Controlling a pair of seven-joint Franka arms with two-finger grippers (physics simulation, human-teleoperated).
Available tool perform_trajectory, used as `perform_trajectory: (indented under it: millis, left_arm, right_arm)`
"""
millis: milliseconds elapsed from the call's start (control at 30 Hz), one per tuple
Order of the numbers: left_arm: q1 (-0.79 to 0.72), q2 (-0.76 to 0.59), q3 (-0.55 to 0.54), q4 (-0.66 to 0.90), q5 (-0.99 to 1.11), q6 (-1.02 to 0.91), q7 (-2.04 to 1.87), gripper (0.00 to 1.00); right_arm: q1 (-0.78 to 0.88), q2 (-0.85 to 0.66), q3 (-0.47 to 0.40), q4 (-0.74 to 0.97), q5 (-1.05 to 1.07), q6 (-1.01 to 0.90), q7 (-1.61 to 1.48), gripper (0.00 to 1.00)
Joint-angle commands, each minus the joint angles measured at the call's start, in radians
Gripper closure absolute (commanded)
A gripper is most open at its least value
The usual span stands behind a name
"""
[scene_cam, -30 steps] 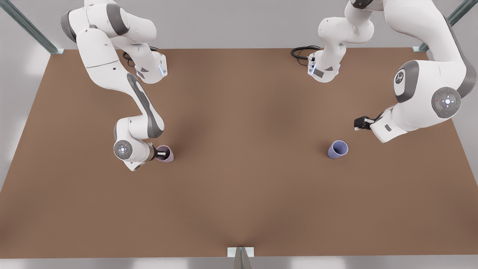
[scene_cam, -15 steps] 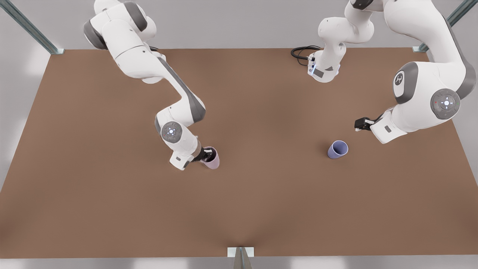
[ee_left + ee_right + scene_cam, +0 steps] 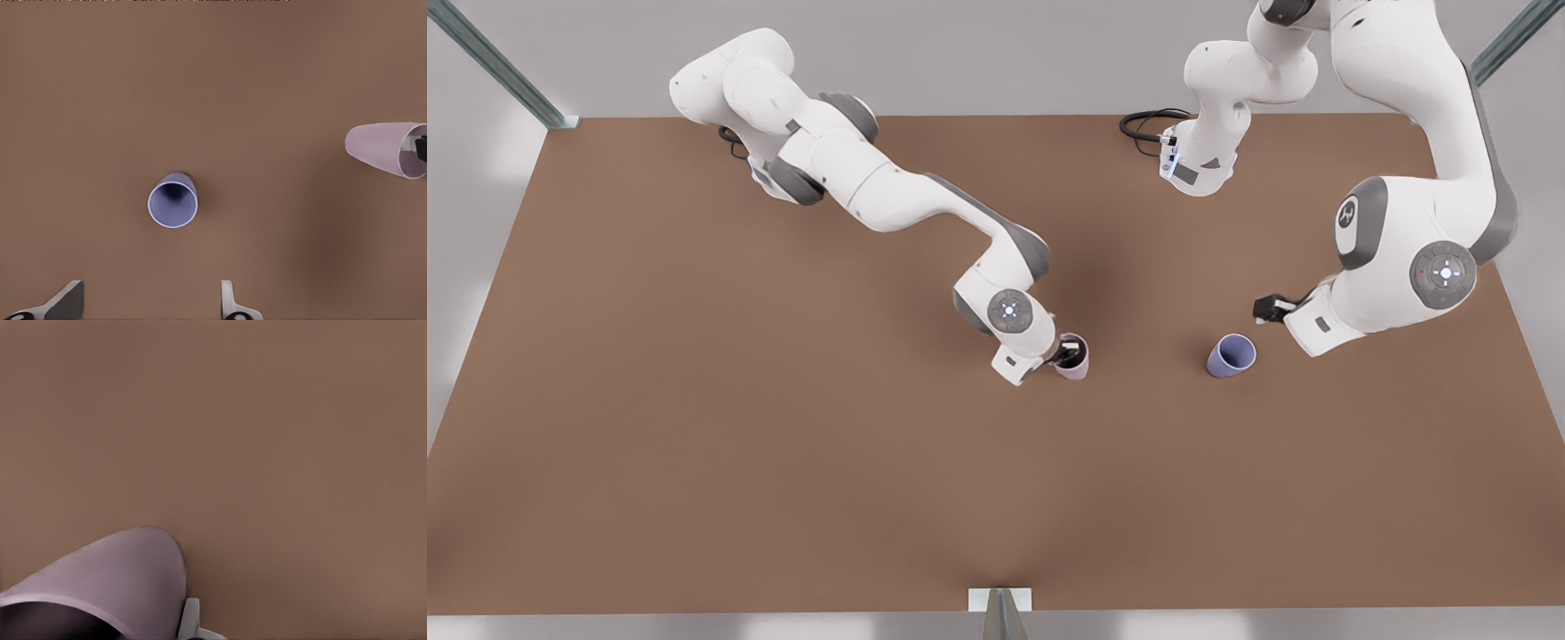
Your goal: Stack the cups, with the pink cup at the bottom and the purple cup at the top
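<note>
The pink cup hangs near the table's middle, and my right gripper is shut on its rim with one finger inside the mouth. The right wrist view shows this pink cup close up beside a fingertip. The purple cup stands upright on the table to the front view's right. My left gripper hovers just behind and to the right of it, open. In the left wrist view the purple cup sits ahead of the left gripper, with the pink cup off to one side.
The brown table stretches wide around both cups. Black cables lie at the back edge by an arm base. A metal bracket sits at the front edge, and frame posts stand at the back corners.
My right arm has carried the pink cup far toward the front view's right, now close to the purple cup. The left gripper has shifted slightly toward the purple cup.
</note>
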Motion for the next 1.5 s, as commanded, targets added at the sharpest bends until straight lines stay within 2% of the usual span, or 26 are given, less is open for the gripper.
perform_trajectory:
  millis: [0, 67, 133, 167, 200, 233, 367, 533, 667, 733, 800, 833, 867, 933, 1000, 1100, 1133, 1167, 1233, 1400, 1467]
  left_arm:
    - [-0.001, 0.001, 0.004, -0.034, 0.002, 0.175, -0.002, 0.00]
    - [0.001, 0.016, 0.007, -0.075, 0.002, 0.230, -0.011, 0.00]
    - [0.001, 0.016, 0.022, -0.207, 0.002, 0.411, -0.013, 0.00]
    - [0.001, 0.027, 0.033, -0.212, 0.002, 0.428, -0.013, 0.00]
    - [0.001, 0.036, 0.033, -0.219, 0.002, 0.431, -0.013, 0.00]
    - [0.002, 0.045, 0.036, -0.238, 0.002, 0.434, -0.013, 0.00]
    - [0.010, 0.070, 0.062, -0.371, -0.009, 0.575, -0.003, 0.00]
    - [0.012, 0.073, 0.099, -0.480, -0.001, 0.574, 0.003, 0.00]
    - [0.012, 0.091, 0.097, -0.482, -0.001, 0.577, 0.003, 0.00]
    - [0.012, 0.099, 0.099, -0.486, -0.001, 0.577, 0.001, 0.00]
    - [0.012, 0.102, 0.099, -0.500, -0.001, 0.588, 0.001, 0.00]
    - [0.012, 0.111, 0.099, -0.505, -0.001, 0.611, 0.001, 0.00]
    - [0.012, 0.114, 0.097, -0.505, -0.001, 0.617, 0.001, 0.00]
    - [0.012, 0.130, 0.097, -0.505, -0.009, 0.654, 0.001, 0.00]
    - [0.012, 0.146, 0.097, -0.505, -0.010, 0.683, 0.000, 0.00]
    - [0.012, 0.157, 0.096, -0.505, -0.010, 0.686, 0.000, 0.00]
    - [0.012, 0.154, 0.094, -0.503, -0.010, 0.681, -0.003, 0.36]
    - [0.010, 0.153, 0.088, -0.503, -0.010, 0.674, -0.010, 0.61]
    - [0.004, 0.154, 0.085, -0.503, -0.010, 0.667, -0.011, 0.68]
    - [-0.002, 0.163, 0.085, -0.505, -0.010, 0.669, -0.011, 0.77]
    - [-0.008, 0.172, 0.085, -0.500, -0.010, 0.672, -0.013, 0.79]
  right_arm:
    - [0.000, 0.000, -0.025, 0.000, -0.020, 0.046, 0.431, 0.79]
    - [0.002, -0.003, -0.026, -0.003, -0.047, 0.018, 0.431, 0.79]
    - [0.000, -0.006, -0.028, -0.003, -0.047, -0.033, 0.428, 0.79]
    - [0.000, -0.006, -0.026, -0.003, -0.047, -0.036, 0.428, 0.79]
    - [0.000, -0.007, -0.022, -0.003, -0.047, -0.037, 0.429, 0.52]
    - [0.002, -0.007, -0.025, -0.005, -0.047, -0.029, 0.431, 0.00]
    - [0.002, -0.004, -0.025, -0.005, -0.047, -0.023, 0.429, 0.00]
    - [0.014, -0.004, -0.026, -0.008, -0.048, -0.011, 0.429, 0.00]
    - [-0.009, -0.052, -0.028, -0.018, -0.066, -0.029, 0.425, 0.00]
    - [-0.109, -0.257, -0.041, -0.135, -0.082, -0.204, 0.253, 0.00]
    - [-0.319, -0.624, -0.043, -0.543, -0.089, -0.201, -0.046, 0.00]
    - [-0.420, -0.763, -0.043, -0.673, -0.088, -0.215, -0.198, 0.00]
    - [-0.518, -0.842, -0.043, -0.696, -0.085, -0.301, -0.383, 0.00]
    - [-0.679, -0.951, -0.043, -0.698, -0.074, -0.490, -0.562, 0.00]
    - [-0.730, -0.966, -0.046, -0.654, -0.071, -0.617, -0.568, 0.00]
    - [-0.813, -0.941, -0.046, -0.709, -0.068, -0.516, -0.598, 0.00]
    - [-0.821, -0.951, -0.046, -0.729, -0.070, -0.507, -0.623, 0.00]
    - [-0.821, -0.977, -0.046, -0.755, -0.071, -0.496, -0.654, 0.00]
    - [-0.821, -1.075, -0.045, -0.880, -0.070, -0.428, -0.788, 0.00]
    - [-0.834, -1.079, -0.043, -0.885, -0.068, -0.372, -1.385, 0.00]
    - [-0.830, -1.078, -0.043, -0.887, -0.071, -0.321, -1.722, 0.00]
